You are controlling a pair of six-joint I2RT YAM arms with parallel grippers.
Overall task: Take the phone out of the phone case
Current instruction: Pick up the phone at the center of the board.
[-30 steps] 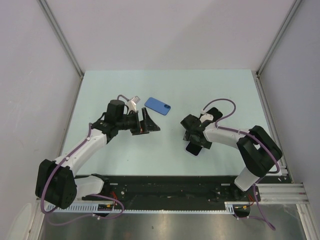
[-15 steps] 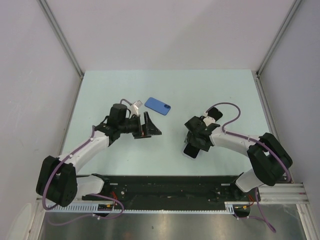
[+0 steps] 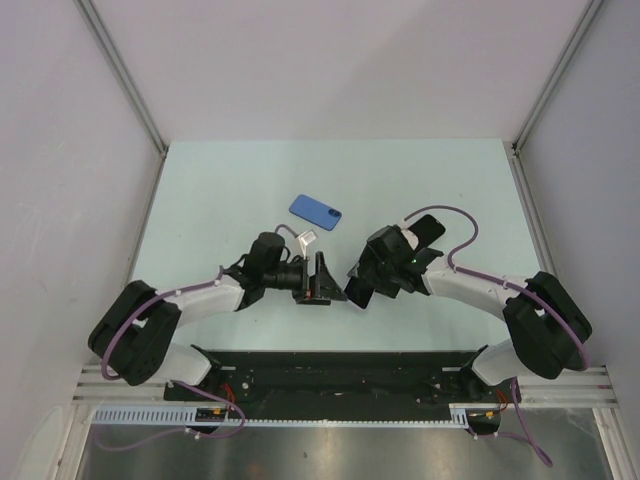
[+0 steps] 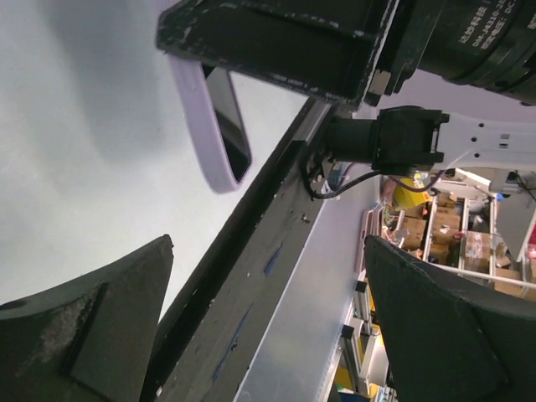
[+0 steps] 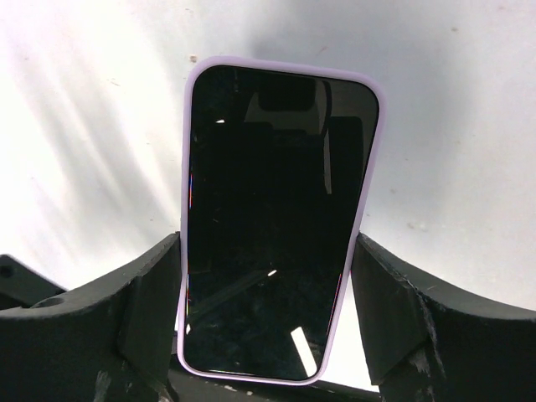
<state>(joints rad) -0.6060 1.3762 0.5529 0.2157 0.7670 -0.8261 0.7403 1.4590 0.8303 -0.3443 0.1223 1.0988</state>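
A phone with a dark screen (image 5: 276, 226) sits in a lilac phone case (image 5: 186, 251). My right gripper (image 5: 266, 260) is shut on it, one finger pressing each long side of the case. In the top view the held phone (image 3: 357, 286) hangs tilted above the table, just left of the right gripper (image 3: 372, 276). My left gripper (image 3: 325, 280) stands open right beside it with nothing between its fingers. The left wrist view shows the case's lilac edge (image 4: 209, 134) ahead of the open left gripper (image 4: 268, 251), apart from it.
A blue phone-shaped slab (image 3: 315, 211) lies flat on the pale table (image 3: 220, 180), behind the two grippers. The black base rail (image 3: 340, 370) runs along the near edge. Grey walls close in the left, right and back.
The right gripper closed on the cased phone, raised it off the table and carried it left. The left gripper, still open, swung right and nearer to meet it.
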